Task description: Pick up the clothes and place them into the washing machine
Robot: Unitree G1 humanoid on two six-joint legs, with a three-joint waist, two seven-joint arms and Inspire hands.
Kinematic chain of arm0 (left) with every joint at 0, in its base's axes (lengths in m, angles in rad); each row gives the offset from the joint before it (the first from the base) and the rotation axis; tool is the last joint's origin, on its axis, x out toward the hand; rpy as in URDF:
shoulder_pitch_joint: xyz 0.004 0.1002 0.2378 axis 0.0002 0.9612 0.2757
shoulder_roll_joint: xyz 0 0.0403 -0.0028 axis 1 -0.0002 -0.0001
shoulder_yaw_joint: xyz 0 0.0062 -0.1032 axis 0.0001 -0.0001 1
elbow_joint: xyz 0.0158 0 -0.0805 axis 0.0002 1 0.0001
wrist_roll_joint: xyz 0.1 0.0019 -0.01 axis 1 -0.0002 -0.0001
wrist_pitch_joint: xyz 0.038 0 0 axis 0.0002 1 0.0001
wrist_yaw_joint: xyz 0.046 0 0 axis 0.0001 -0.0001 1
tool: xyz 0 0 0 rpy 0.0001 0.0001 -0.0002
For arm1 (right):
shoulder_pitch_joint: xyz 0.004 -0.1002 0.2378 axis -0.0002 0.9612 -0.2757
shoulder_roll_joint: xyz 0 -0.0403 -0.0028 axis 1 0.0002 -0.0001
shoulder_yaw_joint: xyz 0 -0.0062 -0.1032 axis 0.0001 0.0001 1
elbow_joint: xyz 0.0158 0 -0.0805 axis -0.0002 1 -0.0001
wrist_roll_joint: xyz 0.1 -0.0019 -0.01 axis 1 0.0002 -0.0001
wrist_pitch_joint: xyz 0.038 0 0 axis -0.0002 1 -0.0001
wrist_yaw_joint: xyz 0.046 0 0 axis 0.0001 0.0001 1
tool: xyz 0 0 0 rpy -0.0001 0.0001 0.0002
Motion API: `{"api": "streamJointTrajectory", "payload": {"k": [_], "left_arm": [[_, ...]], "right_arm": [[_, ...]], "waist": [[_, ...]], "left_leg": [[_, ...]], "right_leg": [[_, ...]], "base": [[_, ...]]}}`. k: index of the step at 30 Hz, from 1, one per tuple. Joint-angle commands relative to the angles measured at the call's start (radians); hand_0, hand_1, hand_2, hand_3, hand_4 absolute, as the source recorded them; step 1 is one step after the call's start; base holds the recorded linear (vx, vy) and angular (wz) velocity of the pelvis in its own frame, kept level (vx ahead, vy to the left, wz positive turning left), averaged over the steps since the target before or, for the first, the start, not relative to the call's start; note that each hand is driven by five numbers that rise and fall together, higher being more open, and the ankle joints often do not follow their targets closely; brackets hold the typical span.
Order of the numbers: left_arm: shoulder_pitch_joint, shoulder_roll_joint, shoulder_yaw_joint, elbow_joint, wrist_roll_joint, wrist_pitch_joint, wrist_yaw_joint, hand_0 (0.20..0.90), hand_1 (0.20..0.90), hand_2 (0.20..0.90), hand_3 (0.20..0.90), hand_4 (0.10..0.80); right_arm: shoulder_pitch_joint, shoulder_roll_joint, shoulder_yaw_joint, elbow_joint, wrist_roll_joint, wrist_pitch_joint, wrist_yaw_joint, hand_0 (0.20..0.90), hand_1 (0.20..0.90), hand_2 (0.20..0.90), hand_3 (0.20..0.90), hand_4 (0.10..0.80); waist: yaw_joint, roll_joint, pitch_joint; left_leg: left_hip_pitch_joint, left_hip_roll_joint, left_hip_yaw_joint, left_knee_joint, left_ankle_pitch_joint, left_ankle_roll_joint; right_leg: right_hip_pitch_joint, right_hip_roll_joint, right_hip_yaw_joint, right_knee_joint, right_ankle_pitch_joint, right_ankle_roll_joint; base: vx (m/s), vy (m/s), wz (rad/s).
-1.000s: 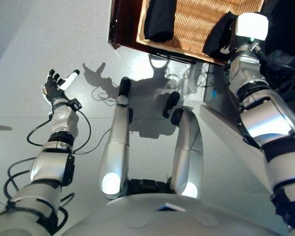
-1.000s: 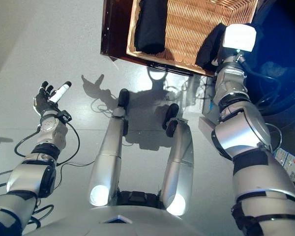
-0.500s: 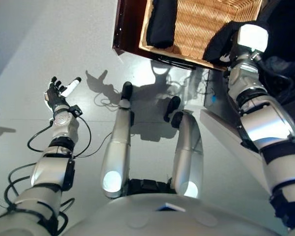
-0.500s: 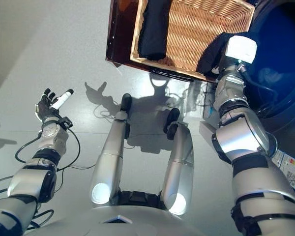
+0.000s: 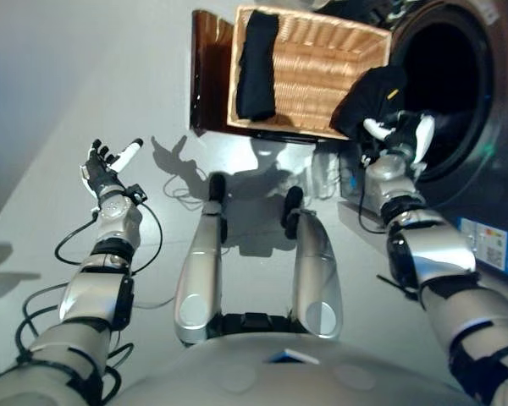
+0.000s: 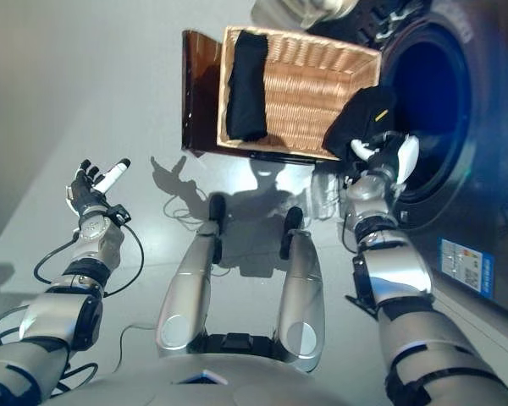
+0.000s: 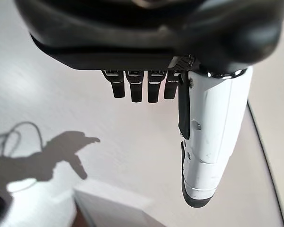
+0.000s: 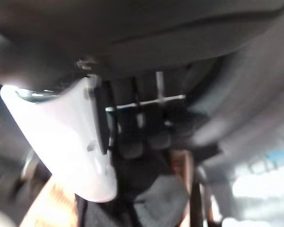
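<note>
Beside drum mouth (image 5: 444,85), your right hand (image 5: 395,134) seemingly pinches 1 black garment (image 5: 368,95): soft, light; bunch fabric.

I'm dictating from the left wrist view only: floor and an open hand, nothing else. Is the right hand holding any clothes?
Observer: Yes, the right hand is closed on a black garment at the right edge of the basket.
Operator: Where does it go from there?
Observer: The washer stands just right of that hand, and its round mouth is open.
Operator: Anything left in the basket?
Observer: A second garment, also black, lies along its left side.
</note>
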Motion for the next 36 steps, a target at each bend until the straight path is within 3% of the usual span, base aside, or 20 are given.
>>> {"api": "streamJointTrajectory", "payload": {"k": [1, 3, 5, 6, 10, 13, 20, 24, 30, 31, 36], "left_arm": [[0.036, -0.026, 0.006, 0.033, 0.017, -0.069, 0.063, 0.9, 0.9, 0.9, 0.9, 0.8], [0.055, -0.042, 0.008, 0.01, 0.007, -0.075, 0.068, 0.9, 0.9, 0.9, 0.9, 0.8], [0.075, -0.057, 0.006, -0.006, -0.011, -0.085, 0.059, 0.9, 0.9, 0.9, 0.9, 0.8], [0.08, -0.061, 0.01, -0.007, -0.018, -0.083, 0.053, 0.9, 0.9, 0.9, 0.9, 0.8], [0.097, -0.097, 0.012, 0.015, -0.054, -0.095, 0.01, 0.9, 0.9, 0.9, 0.9, 0.8], [0.095, -0.1, 0.016, 0.02, -0.071, -0.097, -0.002, 0.9, 0.9, 0.9, 0.9, 0.8], [0.124, -0.089, 0.032, 0.01, -0.062, -0.112, -0.008, 0.9, 0.9, 0.9, 0.9, 0.8], [0.161, -0.074, 0.043, 0.012, -0.054, -0.114, -0.026, 0.9, 0.9, 0.9, 0.9, 0.8], [0.182, -0.088, 0.034, 0.011, -0.045, -0.118, -0.033, 0.9, 0.9, 0.9, 0.9, 0.8], [0.183, -0.091, 0.033, 0.013, -0.047, -0.118, -0.036, 0.9, 0.9, 0.9, 0.9, 0.8], [0.173, -0.097, 0.03, 0.026, -0.045, -0.105, -0.043, 0.9, 0.9, 0.9, 0.9, 0.8]], "right_arm": [[0.11, 0.023, -0.032, -0.104, 0.316, -0.234, 0.012, 0.2, 0.2, 0.2, 0.2, 0.3], [0.148, 0.055, -0.062, -0.16, 0.438, -0.281, 0.052, 0.2, 0.2, 0.2, 0.2, 0.3], [0.171, 0.118, -0.147, -0.232, 0.724, -0.379, 0.186, 0.2, 0.2, 0.2, 0.2, 0.3], [0.181, 0.116, -0.142, -0.234, 0.715, -0.375, 0.187, 0.2, 0.2, 0.2, 0.2, 0.3], [0.172, 0.149, -0.232, -0.24, 0.965, -0.425, 0.351, 0.2, 0.2, 0.2, 0.2, 0.3], [0.148, 0.131, -0.255, -0.264, 1.001, -0.46, 0.367, 0.2, 0.2, 0.2, 0.2, 0.3], [0.071, 0.021, -0.289, -0.355, 0.894, -0.514, 0.286, 0.2, 0.2, 0.2, 0.2, 0.3], [0.015, -0.065, -0.276, -0.378, 0.836, -0.504, 0.262, 0.2, 0.2, 0.2, 0.2, 0.3], [0.013, -0.091, -0.271, -0.362, 0.817, -0.493, 0.25, 0.2, 0.2, 0.2, 0.2, 0.3], [0.015, -0.094, -0.267, -0.342, 0.817, -0.481, 0.254, 0.9, 0.9, 0.9, 0.9, 0.8], [0.083, -0.06, -0.205, -0.253, 0.826, -0.392, 0.311, 0.9, 0.9, 0.9, 0.9, 0.8]], "waist": [[-0.032, 0.025, -0.11], [-0.037, 0.036, -0.109], [-0.042, 0.055, -0.108], [-0.043, 0.061, -0.108], [-0.046, 0.112, -0.118], [-0.044, 0.133, -0.123], [-0.025, 0.188, -0.155], [-0.006, 0.195, -0.173], [0.005, 0.184, -0.189], [0.006, 0.182, -0.193], [0.004, 0.156, -0.213]], "left_leg": [[0.017, -0.07, 0.069, -0.019, -0.036, 0.0], [0.035, -0.074, 0.082, -0.024, -0.04, 0.003], [0.046, -0.081, 0.093, -0.027, -0.045, 0.006], [0.051, -0.081, 0.095, -0.03, -0.045, 0.007], [0.073, -0.097, 0.11, -0.034, -0.054, 0.012], [0.076, -0.1, 0.114, -0.039, -0.053, 0.013], [0.081, -0.103, 0.117, -0.054, -0.047, 0.015], [0.08, -0.099, 0.114, -0.064, -0.038, 0.011], [0.1, -0.092, 0.105, -0.074, -0.034, 0.007], [0.106, -0.091, 0.105, -0.082, -0.025, 0.006], [0.147, -0.077, 0.097, -0.093, -0.031, 0.0]], "right_leg": [[0.07, 0.035, 0.045, -0.168, 0.072, 0.02], [0.082, 0.033, 0.06, -0.178, 0.078, 0.024], [0.092, 0.029, 0.073, -0.188, 0.079, 0.028], [0.095, 0.027, 0.077, -0.191, 0.08, 0.028], [0.115, 0.015, 0.1, -0.197, 0.075, 0.033], [0.114, 0.011, 0.107, -0.199, 0.073, 0.033], [0.11, 0.005, 0.116, -0.191, 0.066, 0.035], [0.108, 0.005, 0.113, -0.193, 0.062, 0.035], [0.134, 0.012, 0.107, -0.191, 0.051, 0.031], [0.14, 0.014, 0.104, -0.197, 0.06, 0.031], [0.186, 0.02, 0.097, -0.211, 0.05, 0.031]], "base": [[0.038, 0.107, -0.3], [0.023, 0.112, -0.34], [0.014, 0.109, -0.24], [0.006, 0.098, -0.23], [0.015, 0.085, -0.17], [0.016, 0.065, 0.01], [0.007, 0.024, -0.02], [0.002, -0.019, 0.0], [0.027, -0.037, 0.04], [0.082, -0.043, 0.04], [0.05, -0.044, 0.01]]}}
